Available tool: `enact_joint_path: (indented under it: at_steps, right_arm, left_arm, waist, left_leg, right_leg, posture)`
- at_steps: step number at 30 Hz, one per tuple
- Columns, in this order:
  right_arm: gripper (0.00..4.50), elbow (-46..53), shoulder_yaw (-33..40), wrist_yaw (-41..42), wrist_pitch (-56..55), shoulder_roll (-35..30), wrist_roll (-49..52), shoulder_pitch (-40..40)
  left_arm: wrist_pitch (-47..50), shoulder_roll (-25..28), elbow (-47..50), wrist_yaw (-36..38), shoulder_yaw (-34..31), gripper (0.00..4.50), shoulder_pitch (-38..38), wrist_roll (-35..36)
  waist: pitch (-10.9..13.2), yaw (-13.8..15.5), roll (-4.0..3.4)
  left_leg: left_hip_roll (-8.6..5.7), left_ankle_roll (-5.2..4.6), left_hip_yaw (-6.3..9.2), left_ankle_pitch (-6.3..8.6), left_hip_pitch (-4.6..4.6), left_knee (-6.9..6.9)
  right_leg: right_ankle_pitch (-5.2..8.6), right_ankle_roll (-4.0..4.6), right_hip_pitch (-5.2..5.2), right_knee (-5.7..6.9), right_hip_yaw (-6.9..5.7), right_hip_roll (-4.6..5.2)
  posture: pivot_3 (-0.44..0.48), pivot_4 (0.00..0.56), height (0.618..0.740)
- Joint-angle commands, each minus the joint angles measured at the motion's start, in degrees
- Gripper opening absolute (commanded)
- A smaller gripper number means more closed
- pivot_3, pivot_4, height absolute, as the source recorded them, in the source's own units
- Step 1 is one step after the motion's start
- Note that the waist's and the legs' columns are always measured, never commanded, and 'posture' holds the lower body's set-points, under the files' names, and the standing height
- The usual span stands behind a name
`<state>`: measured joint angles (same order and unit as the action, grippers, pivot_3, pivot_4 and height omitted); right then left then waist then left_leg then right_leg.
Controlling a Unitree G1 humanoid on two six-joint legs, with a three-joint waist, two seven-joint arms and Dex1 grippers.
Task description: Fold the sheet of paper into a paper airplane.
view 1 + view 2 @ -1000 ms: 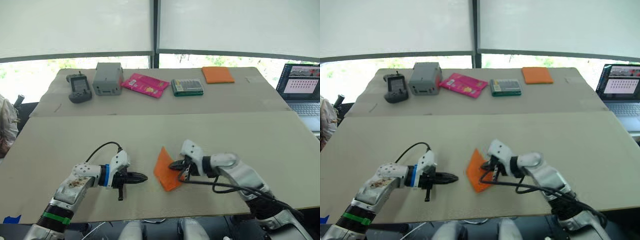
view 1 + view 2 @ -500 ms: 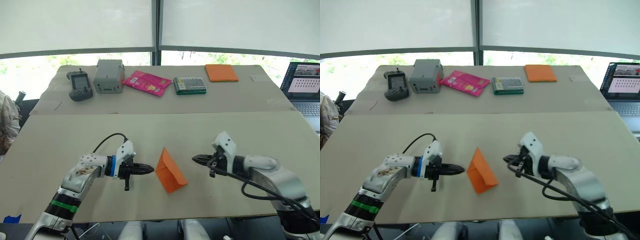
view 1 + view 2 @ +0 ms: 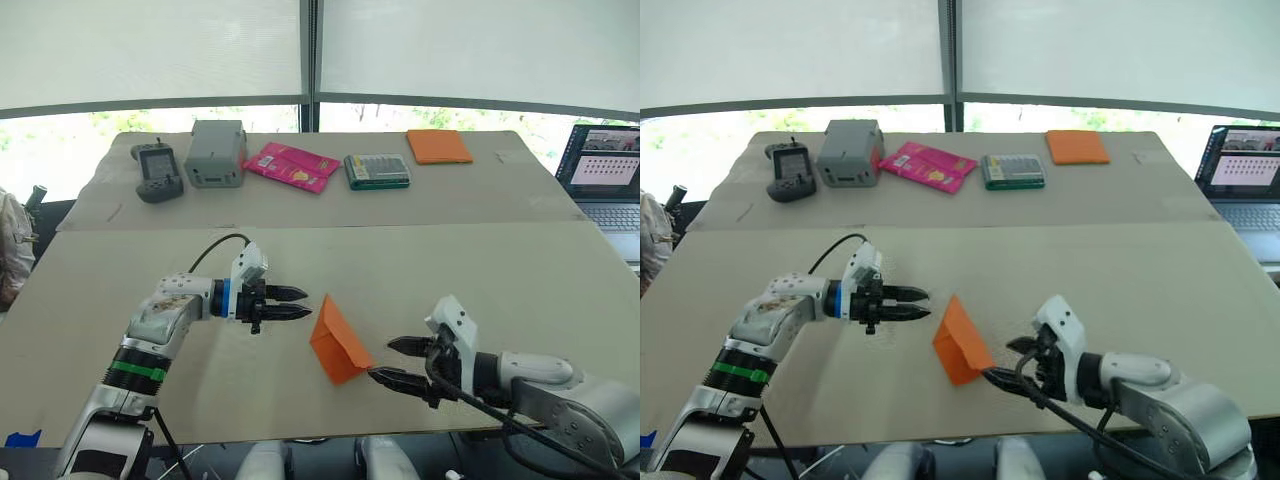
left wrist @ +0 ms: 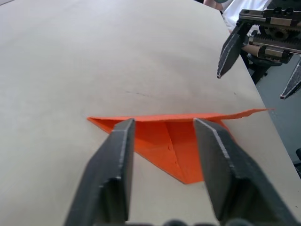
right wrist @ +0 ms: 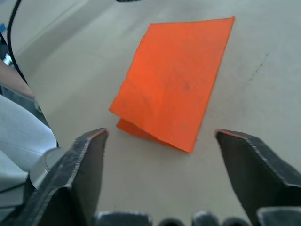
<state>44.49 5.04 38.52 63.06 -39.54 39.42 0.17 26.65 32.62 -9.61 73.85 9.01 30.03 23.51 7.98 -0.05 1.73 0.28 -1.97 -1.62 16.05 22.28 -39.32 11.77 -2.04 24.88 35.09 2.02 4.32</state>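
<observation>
I've let go of the sheet of paper (image 3: pixel 336 345), both my left gripper (image 3: pixel 296 304) and right gripper (image 3: pixel 394 362) now spread beside it, ready to regrasp.

The laptop (image 3: pixel 606 180) is cut off by the right edge; its screen is too small to read. Labels on the green box (image 3: pixel 376 171) and pink packet (image 3: pixel 291 167) are also illegible
</observation>
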Motion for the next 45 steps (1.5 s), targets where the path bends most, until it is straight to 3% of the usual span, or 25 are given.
enact_joint_path:
  at_steps: [1,3,11,17,20,24,31,37,45]
  right_arm:
    - [4.50,4.74,-1.32,-0.94,-4.93,-0.56,-1.26,0.38]
    - [4.50,6.13,-3.51,-3.09,-5.44,1.14,-1.52,0.74]
    - [4.50,5.63,-12.40,-13.72,-3.27,9.38,-4.56,-0.89]
    - [4.50,2.13,-16.16,-19.37,-3.52,10.10,-10.64,-4.17]
    - [3.73,1.16,-15.97,-19.71,-2.97,10.14,-10.86,-5.37]
    - [2.31,0.15,-16.24,-16.46,-3.56,6.53,-11.32,-8.61]
    - [0.04,-7.98,-24.11,-0.20,-24.94,-5.24,-22.52,-20.53]
    - [0.04,-32.17,-28.73,19.78,-61.94,-7.18,-32.71,-32.91]
    - [0.04,-63.69,-30.43,31.80,-98.41,2.26,-36.69,-43.73]
  left_arm:
    - [-4.60,0.39,-1.94,0.72,0.98,3.52,2.13,-3.21]
    - [-5.49,0.51,-2.69,1.78,1.71,4.16,2.29,-3.98]
    - [-8.96,3.23,-4.17,5.77,2.49,4.16,2.08,-6.38]
    - [-10.76,5.61,-5.21,6.69,1.76,4.16,2.19,-7.42]
    - [-12.01,6.48,-4.68,7.13,1.25,4.20,1.45,-7.32]
    - [-11.96,8.08,-3.41,7.15,-1.06,4.20,0.28,-5.91]
    - [-8.17,10.35,4.20,3.57,-7.53,4.20,-5.37,-2.14]
    - [-3.12,11.58,13.66,0.11,-12.59,4.20,-13.72,2.47]
    - [0.08,11.25,23.04,-6.17,-15.72,4.20,-21.56,5.32]
  waist:
    - [0.01,0.01,0.01]
    - [0.01,-0.05,0.02]
    - [0.03,-0.23,0.05]
    - [0.03,-0.29,0.06]
    - [0.03,-0.15,0.06]
    - [0.04,-0.32,0.06]
    - [0.11,-0.78,0.03]
    - [0.28,-1.11,0.07]
    - [0.47,-0.69,0.16]
  left_leg:
    - [0.00,0.00,0.03,0.00,0.00,0.00]
    - [0.02,0.00,0.05,0.00,0.00,0.00]
    - [0.02,0.00,0.03,0.00,0.03,-0.14]
    - [0.10,0.00,0.04,0.00,0.05,-0.37]
    - [0.10,-0.02,0.05,0.01,0.09,-0.40]
    - [0.10,-0.04,0.04,0.02,0.09,-0.41]
    - [0.20,-0.07,0.03,0.05,0.08,-0.39]
    - [0.25,-0.08,-0.11,0.05,0.04,-0.43]
    - [0.32,-0.07,-0.10,0.06,0.01,-0.42]
  right_leg:
    - [0.00,0.00,0.00,0.01,-0.02,-0.02]
    - [0.00,0.01,0.02,0.04,-0.02,-0.06]
    - [-0.01,0.01,0.01,0.09,0.00,-0.02]
    - [0.00,0.01,-0.01,0.24,-0.03,-0.01]
    - [0.00,0.01,0.00,0.24,-0.03,-0.01]
    - [-0.01,0.01,0.01,0.25,-0.03,-0.02]
    - [0.01,0.01,0.07,0.29,-0.05,-0.09]
    - [0.00,0.00,0.05,0.27,0.02,-0.04]
    - [-0.04,0.07,0.10,0.51,0.00,-0.01]
  posture:
    - [0.000,0.150,0.740]
    - [0.000,0.150,0.740]
    - [0.000,0.150,0.740]
    - [0.000,0.150,0.740]
    - [0.000,0.150,0.740]
    - [0.000,0.150,0.740]
    - [0.000,0.150,0.740]
    - [0.000,0.150,0.740]
    - [0.000,0.150,0.740]
